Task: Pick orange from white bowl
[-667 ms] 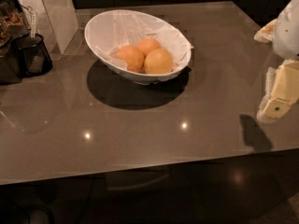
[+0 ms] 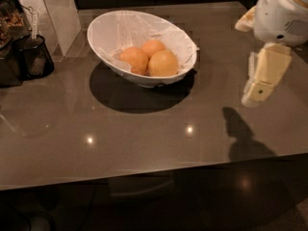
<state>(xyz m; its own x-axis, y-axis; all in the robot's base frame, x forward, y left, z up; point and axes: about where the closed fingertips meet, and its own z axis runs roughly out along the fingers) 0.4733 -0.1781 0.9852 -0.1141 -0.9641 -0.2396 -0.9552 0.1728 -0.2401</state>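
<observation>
The white bowl (image 2: 103,30) stands at the back middle of the dark table, lined with crinkled white paper. Three round fruits lie in it. The orange (image 2: 163,63) is the largest and palest, at the front right of the bowl. Two smaller, deeper-orange fruits (image 2: 134,60) (image 2: 153,47) lie to its left and behind it, touching it. My gripper (image 2: 262,76) hangs at the right edge of the view, above the table and well to the right of the bowl, with nothing in it. Its shadow falls on the table below it.
A black holder (image 2: 33,57) and dark clutter stand at the table's left edge. A pale upright panel (image 2: 57,8) stands behind the bowl's left side. The table's front edge (image 2: 144,174) runs across the lower view.
My gripper has moved left and a little up in the view, nearer to the bowl. The bowl and fruits have not moved.
</observation>
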